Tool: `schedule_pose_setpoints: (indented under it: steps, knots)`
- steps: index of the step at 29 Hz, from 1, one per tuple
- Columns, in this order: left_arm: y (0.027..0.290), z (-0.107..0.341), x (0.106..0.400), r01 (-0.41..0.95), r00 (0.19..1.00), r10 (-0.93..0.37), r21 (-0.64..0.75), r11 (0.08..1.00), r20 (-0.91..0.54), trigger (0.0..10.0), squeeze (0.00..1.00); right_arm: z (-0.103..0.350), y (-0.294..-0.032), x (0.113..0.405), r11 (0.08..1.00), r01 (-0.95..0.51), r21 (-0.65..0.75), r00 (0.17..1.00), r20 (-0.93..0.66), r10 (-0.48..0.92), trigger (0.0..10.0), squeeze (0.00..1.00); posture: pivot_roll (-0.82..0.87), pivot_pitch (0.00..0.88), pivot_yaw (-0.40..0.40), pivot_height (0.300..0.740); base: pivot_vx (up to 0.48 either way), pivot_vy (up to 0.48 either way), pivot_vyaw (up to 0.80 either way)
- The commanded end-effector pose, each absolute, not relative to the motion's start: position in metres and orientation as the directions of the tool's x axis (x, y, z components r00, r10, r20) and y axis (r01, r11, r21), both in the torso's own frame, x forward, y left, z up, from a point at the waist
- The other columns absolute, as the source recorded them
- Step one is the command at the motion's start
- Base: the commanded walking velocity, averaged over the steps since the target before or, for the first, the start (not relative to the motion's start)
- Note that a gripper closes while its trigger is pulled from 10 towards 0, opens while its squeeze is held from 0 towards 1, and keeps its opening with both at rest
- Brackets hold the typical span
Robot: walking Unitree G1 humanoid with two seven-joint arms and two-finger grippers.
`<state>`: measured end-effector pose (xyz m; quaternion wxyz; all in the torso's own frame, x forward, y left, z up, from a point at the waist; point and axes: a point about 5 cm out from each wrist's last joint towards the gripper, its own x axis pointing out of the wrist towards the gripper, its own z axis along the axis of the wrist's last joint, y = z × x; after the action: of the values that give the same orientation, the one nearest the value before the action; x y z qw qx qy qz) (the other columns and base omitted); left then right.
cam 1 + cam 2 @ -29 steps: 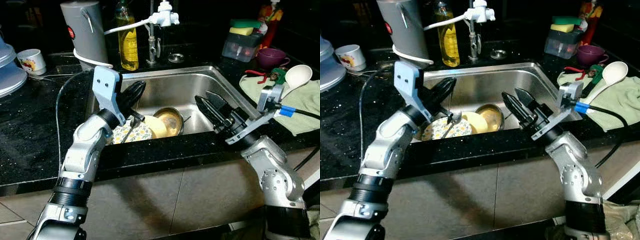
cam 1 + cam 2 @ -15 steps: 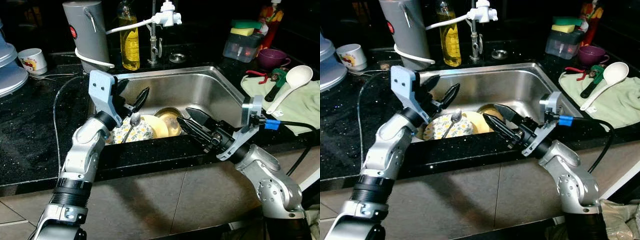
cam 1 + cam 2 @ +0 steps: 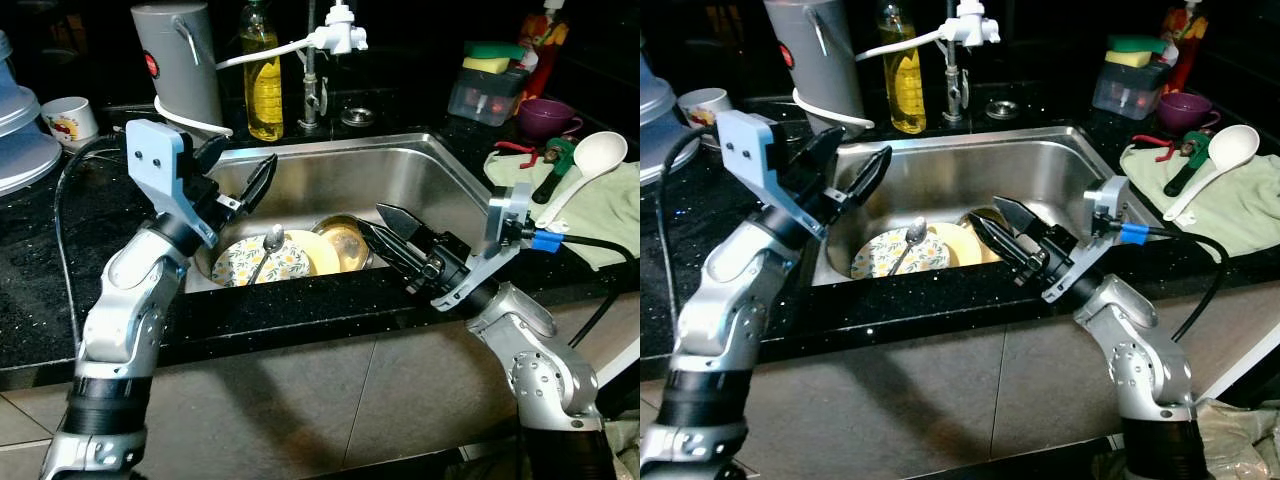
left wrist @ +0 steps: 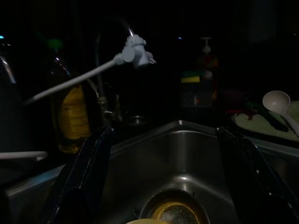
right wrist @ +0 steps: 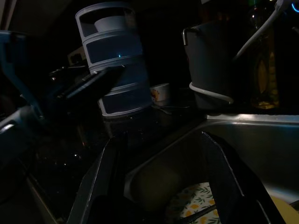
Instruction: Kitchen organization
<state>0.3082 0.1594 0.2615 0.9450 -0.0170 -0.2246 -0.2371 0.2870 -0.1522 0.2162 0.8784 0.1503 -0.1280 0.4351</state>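
your left gripper (image 3: 238,172) hangs released, fingers spread, above the sink's (image 3: 420,175) left edge. your right gripper (image 3: 385,232) is also released, empty, low over the sink's front. a spoon (image 3: 268,250) lies on the floral plate (image 3: 245,262) beside a yellow plate (image 3: 322,258) and brass bowl (image 3: 345,240).

I hold the left claw (image 3: 238,176) raised, its fingers spread apart, elbow bent. My right claw (image 3: 385,232) reaches leftward, lower, fingers parted too, wrist angled upward.
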Motion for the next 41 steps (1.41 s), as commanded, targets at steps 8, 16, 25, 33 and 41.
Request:
schedule_pose_setpoints:
  steps: [8,16,25,33,41]
  knots:
    - [0.146,0.258,0.289,0.484,0.806,-0.459,0.029,0.874,0.375,10.0,0.00,0.212,-0.148,0.291,0.580,-0.792,0.190,0.605,0.372,0.704,10.0,0.00,0.02,0.000,-0.014,0.740,-0.033,0.000,0.00]
    - [0.130,0.254,0.285,0.528,0.794,-0.503,0.022,0.849,0.343,10.0,0.00,0.207,-0.147,0.290,0.574,-0.793,0.205,0.605,0.369,0.705,10.0,0.00,0.01,0.000,-0.009,0.740,-0.299,0.000,0.00]
    - [0.120,0.236,0.280,0.563,0.796,-0.538,-0.012,0.826,0.279,10.0,0.00,0.192,-0.149,0.290,0.590,-0.774,0.228,0.632,0.324,0.704,10.0,0.00,0.00,0.000,-0.009,0.740,-0.324,0.000,0.00]
    - [0.117,0.215,0.276,0.573,0.804,-0.554,-0.031,0.819,0.215,10.0,0.00,0.172,-0.150,0.286,0.612,-0.754,0.237,0.656,0.250,0.712,10.0,0.00,0.00,0.000,-0.010,0.740,-0.318,0.000,0.00]
    - [0.121,0.166,0.270,0.537,0.841,-0.536,0.007,0.844,0.070,10.0,0.00,0.132,-0.140,0.277,0.662,-0.728,0.178,0.680,0.068,0.730,10.0,0.00,-0.01,0.000,-0.009,0.740,-0.071,0.000,0.00]
